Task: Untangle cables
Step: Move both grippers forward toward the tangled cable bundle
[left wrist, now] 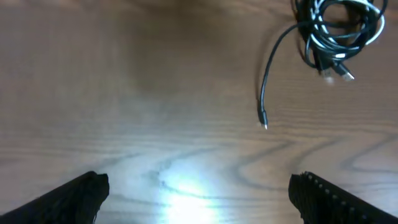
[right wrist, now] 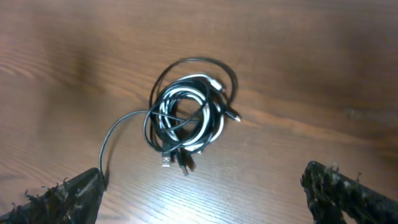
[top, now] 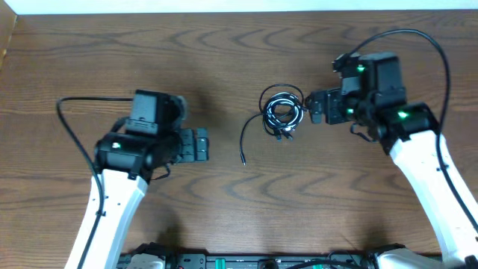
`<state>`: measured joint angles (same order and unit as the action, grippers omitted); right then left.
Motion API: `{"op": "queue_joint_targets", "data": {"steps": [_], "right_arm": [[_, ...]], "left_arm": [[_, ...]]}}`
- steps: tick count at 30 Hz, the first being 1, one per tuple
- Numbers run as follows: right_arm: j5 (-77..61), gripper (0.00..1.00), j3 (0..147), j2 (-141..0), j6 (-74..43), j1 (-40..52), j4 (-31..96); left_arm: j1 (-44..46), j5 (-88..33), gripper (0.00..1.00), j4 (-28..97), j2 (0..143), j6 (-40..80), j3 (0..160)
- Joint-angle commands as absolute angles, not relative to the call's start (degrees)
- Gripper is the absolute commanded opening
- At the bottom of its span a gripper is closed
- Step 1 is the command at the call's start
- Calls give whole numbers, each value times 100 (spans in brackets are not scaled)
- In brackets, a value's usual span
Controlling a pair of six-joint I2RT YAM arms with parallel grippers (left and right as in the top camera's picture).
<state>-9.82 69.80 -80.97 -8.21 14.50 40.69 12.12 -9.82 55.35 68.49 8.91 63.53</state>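
The cables (top: 282,110) lie in one tangled coil at the middle of the wooden table: black cords wound with a white one, small plugs sticking out. One loose black end (top: 243,158) trails toward the front left. My left gripper (top: 200,144) is open and empty, left of the coil and apart from it. In the left wrist view the coil (left wrist: 339,31) is at the top right, beyond the open fingers (left wrist: 199,196). My right gripper (top: 317,107) is open just right of the coil. In the right wrist view the coil (right wrist: 186,121) lies ahead of the open fingers (right wrist: 202,199).
The brown wooden table (top: 239,45) stretches around the coil. The thick black robot cables loop off each arm, one at the left (top: 71,127) and one at the right (top: 441,52). The table's far edge meets a pale wall.
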Motion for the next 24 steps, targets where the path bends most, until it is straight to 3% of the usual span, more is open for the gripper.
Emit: {"op": "queue_joint_targets", "data": {"steps": [1, 6, 9, 10, 12, 17, 18, 19, 22, 24], "right_arm": [[-329, 99, 7754, -8497, -1039, 1656, 4466], [-329, 90, 7948, -9590, -2296, 1787, 4108], [-338, 90, 7946, -10038, -2576, 2014, 3896], [-285, 82, 7946, -10407, -2670, 2193, 3760], [-141, 77, 7946, -10812, -3236, 2261, 3745], [-158, 44, 7946, -11391, -3706, 2329, 3719], [-169, 14, 7946, -11459, -3726, 2338, 3789], [-167, 1, 7946, -11459, -3726, 2335, 3828], [-502, 1, 8044, -11102, -3232, 2318, 4018], [-1155, 1, 8355, -10527, -2292, 2320, 4512]], "left_arm": [[1675, -443, 97, 5472, 6849, 775, 6451], [1944, -445, 98, 5516, 6849, 1063, 6425], [1944, -447, 98, 5516, 6849, 1066, 6403], [1944, -447, 98, 5520, 6849, 1063, 6396], [1944, -447, 98, 5520, 6849, 1063, 6399], [1944, -447, 98, 5518, 6849, 1063, 6396], [1944, -445, 98, 5518, 6849, 1063, 6396], [1944, -445, 98, 5518, 6849, 1061, 6396], [1944, -445, 98, 5511, 6849, 1061, 6396], [1944, -447, 98, 5443, 6851, 1063, 6396]]}}
